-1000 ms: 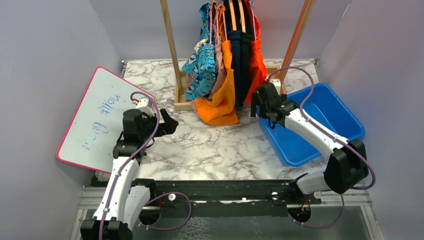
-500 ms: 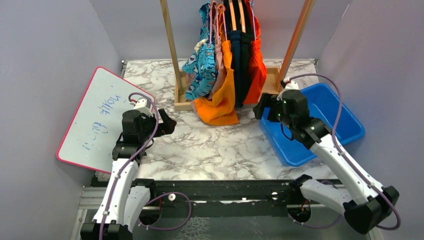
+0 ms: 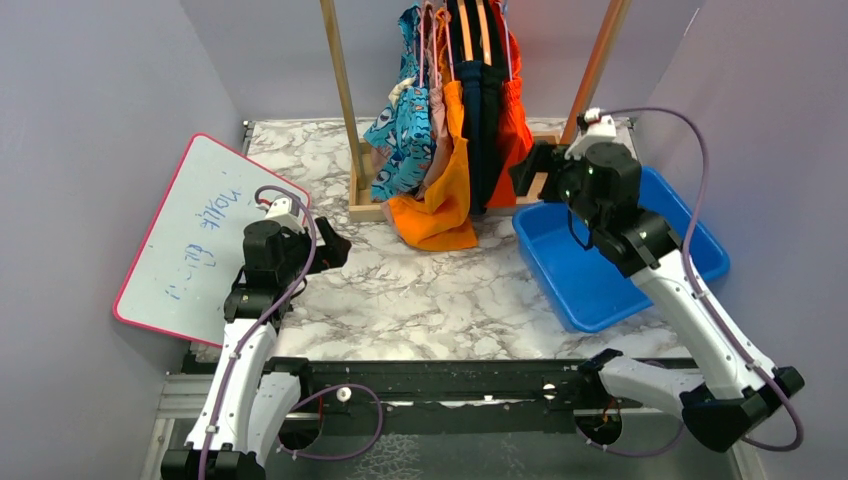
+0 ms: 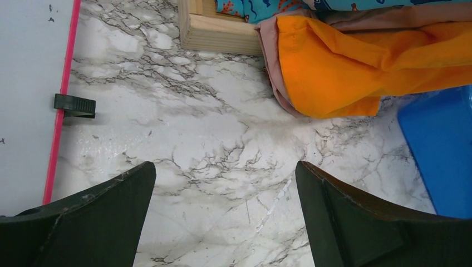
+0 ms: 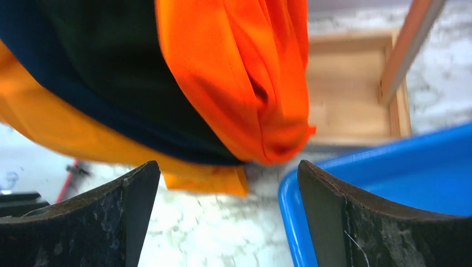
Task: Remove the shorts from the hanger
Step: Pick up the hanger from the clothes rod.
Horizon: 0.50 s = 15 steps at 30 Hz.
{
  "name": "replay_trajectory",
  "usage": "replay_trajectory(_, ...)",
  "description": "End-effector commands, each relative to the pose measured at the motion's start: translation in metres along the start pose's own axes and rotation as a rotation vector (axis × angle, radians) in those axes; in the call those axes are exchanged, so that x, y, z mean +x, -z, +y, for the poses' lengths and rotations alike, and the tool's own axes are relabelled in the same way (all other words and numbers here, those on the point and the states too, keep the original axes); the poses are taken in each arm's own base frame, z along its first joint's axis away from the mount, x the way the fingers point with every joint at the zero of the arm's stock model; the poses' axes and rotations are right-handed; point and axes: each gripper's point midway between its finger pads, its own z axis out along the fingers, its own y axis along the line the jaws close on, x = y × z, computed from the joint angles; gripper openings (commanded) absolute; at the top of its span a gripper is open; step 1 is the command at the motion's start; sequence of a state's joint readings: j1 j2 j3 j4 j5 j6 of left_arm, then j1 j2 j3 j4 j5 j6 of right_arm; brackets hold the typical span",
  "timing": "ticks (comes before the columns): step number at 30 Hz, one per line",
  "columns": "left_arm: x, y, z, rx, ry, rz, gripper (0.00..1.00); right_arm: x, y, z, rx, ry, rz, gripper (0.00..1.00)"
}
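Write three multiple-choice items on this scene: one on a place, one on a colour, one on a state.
1. Where on the table does the blue bin stand?
A. at its left edge
B. at its right side, beside the wooden rack
C. in the middle, between the arms

2. What colour are the shorts hanging nearest the right gripper?
A. green
B. white
C. red-orange

3. How does the right gripper stand?
A. open, holding nothing
B. shut on the shorts
C. shut on the bin's rim

Answers:
1 B: in the top view the bin sits just right of the rack's base.
2 C: red-orange fabric hangs just ahead of the gripper in the right wrist view.
3 A: its fingers stand wide apart and grip nothing.
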<state>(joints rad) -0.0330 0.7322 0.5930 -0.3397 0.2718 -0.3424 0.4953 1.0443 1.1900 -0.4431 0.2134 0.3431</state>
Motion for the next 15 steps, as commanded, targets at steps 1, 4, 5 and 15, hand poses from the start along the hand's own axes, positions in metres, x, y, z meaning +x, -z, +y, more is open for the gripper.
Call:
replay_trajectory(1,-0.007,0.002,0.002,-0.023,0.01,-0.026,0.99,-0.044,-0.015,0.015,-0.019,0.055,-0.031,0.92)
replay_trajectory(4,-0.008,0.002,0.004,-0.035,0.013,-0.032,0.99,-0.066,-0.022,0.027,-0.061,0.056,-0.049,0.87)
replay_trajectory(5,-0.008,0.002,0.004,-0.039,0.013,-0.034,0.99,-0.075,-0.024,0.027,-0.064,0.052,-0.059,0.85)
replay_trajectory(15,-0.009,0.004,0.015,-0.099,0.036,-0.06,0.99,-0.113,-0.073,0.023,-0.021,0.099,-0.078,0.49)
